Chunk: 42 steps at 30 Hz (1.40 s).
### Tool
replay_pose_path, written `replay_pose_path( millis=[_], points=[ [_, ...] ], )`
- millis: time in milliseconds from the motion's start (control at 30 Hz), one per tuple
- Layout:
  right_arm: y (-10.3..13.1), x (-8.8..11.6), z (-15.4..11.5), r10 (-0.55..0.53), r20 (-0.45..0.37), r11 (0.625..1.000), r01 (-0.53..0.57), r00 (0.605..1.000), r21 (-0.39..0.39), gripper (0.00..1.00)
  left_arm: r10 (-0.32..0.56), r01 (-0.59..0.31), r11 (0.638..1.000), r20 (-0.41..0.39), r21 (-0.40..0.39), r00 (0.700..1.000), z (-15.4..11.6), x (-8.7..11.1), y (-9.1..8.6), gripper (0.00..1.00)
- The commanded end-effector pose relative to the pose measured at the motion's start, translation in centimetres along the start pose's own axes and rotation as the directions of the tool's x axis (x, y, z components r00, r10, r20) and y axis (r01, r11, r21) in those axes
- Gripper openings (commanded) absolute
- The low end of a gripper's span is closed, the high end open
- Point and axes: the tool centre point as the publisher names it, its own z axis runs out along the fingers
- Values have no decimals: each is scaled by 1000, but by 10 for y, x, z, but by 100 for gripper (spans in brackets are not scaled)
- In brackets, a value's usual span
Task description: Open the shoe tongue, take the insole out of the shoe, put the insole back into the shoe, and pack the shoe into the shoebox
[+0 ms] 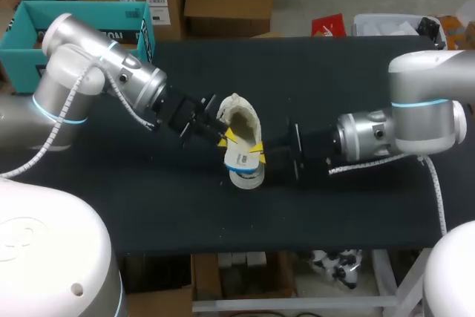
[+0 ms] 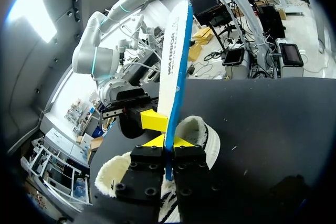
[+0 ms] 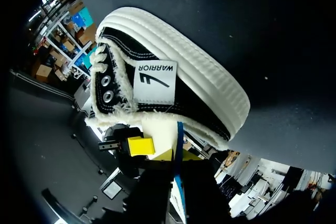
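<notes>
The shoe (image 3: 173, 93) is coloured black with white stitches, a white ribbed sole and cream fluffy lining. The insole (image 2: 173, 61) is coloured white with a blue edge. Yellow tips are seen on the left pincer (image 2: 168, 141) and the right pincer (image 3: 177, 156). The surface (image 1: 356, 79) is coloured black, the shoebox (image 1: 82, 7) teal.

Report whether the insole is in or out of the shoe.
Mostly out: the insole stands above the shoe, pinched in the left gripper; its lower end is hidden.

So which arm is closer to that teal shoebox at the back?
Left. The left tool, gripping the insole at the shoe, is on the side toward the shoebox; the right tool grips the same insole from the shoe's far side.
</notes>
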Motion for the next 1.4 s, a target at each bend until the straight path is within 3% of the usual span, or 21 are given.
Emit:
replay_pose_path(
  millis=[33, 633, 867, 900, 967, 1000, 1067, 1233, 1333, 1400],
  points=[
    [4, 3, 5, -17, 8, 1000, 17, 1000, -18, 0, 2, -2, 1000, -2, 12, 1000, 4, -4, 7, 0],
    [32, 3, 7, -29, 16, 998, 29, 999, -54, 0, -17, 17, 1000, -22, -8, 1000, 11, -4, 31, 0],
    [37, 3, 5, -38, 10, 997, 39, 999, -64, 0, -22, 22, 1000, -23, -5, 999, 10, -4, 31, 0],
    [38, 3, 4, -38, 9, 997, 39, 999, -64, 0, -18, 18, 1000, -26, -4, 999, 10, -3, 28, 2],
    [37, 3, 3, -40, 4, 997, 40, 999, -67, 0, -9, 9, 1000, -30, 3, 1000, 8, -1, 22, 29],
    [37, 2, 2, -39, 2, 997, 39, 999, -67, 0, -1, 2, 1000, -30, 5, 1000, 7, 1, 18, 37],
    [37, 2, 1, -39, -3, 997, 39, 999, -70, 0, 7, -7, 1000, -29, 11, 1000, 6, 2, 12, 40],
    [37, 1, -2, -38, -15, 996, 37, 999, -78, 0, 40, -38, 999, -36, 38, 999, 5, 7, -3, 35],
    [38, 1, -2, -36, -17, 996, 34, 999, -80, 0, 63, -62, 997, -30, 49, 998, 6, 7, -13, 18],
    [38, 2, -2, -35, -18, 996, 34, 999, -83, 0, 75, -73, 996, -34, 49, 997, 8, 7, -16, 0]
  ],
)
